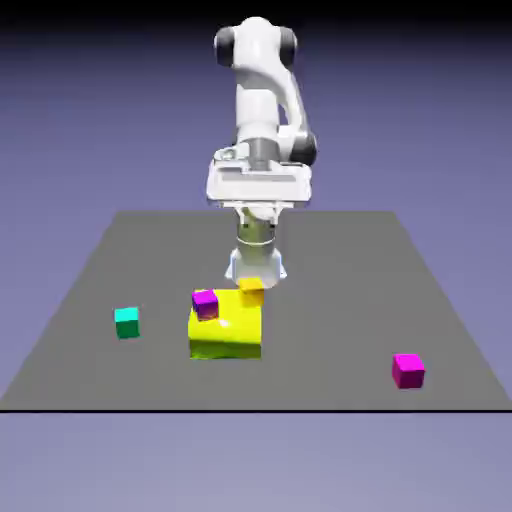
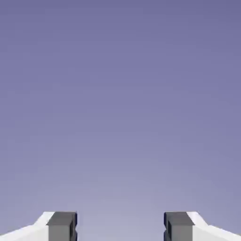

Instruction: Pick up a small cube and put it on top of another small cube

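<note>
Backdrop: plain blue-violet behind a dark grey counter [image 1: 330, 260], seen in the exterior view.
Arm: white arm [image 1: 262, 95] folded high above the counter's far side, its hand held level well above the cubes.
Gripper, exterior view: gripper [image 1: 258, 186] sits on the wide white hand; its fingers cannot be made out from here.
Teal-green cube: small teal-green cube [image 1: 126, 322] lies on the counter, well below the gripper and off toward the exterior view's left, touching nothing.
Yellow block: big yellow block [image 1: 226, 326] stands on the counter below the gripper, nearer the camera than the robot's base.
Magenta cube on the block: small magenta cube [image 1: 205, 303] rests on the block's top corner at the exterior view's left.
Orange-yellow cube: small orange-yellow cube [image 1: 251, 290] sits at the block's far edge; whether on it or just behind it is unclear.
Second magenta cube: another magenta cube [image 1: 408, 369] lies alone on the counter, far below the gripper toward the exterior view's right.
Hand view: only the backdrop fills it; no cube and no counter appear.
Gripper, hand view: gripper [image 2: 120, 228] has its two grey fingertips [image 2: 61, 227] spread wide apart at the bottom edge, with nothing between them.
</note>
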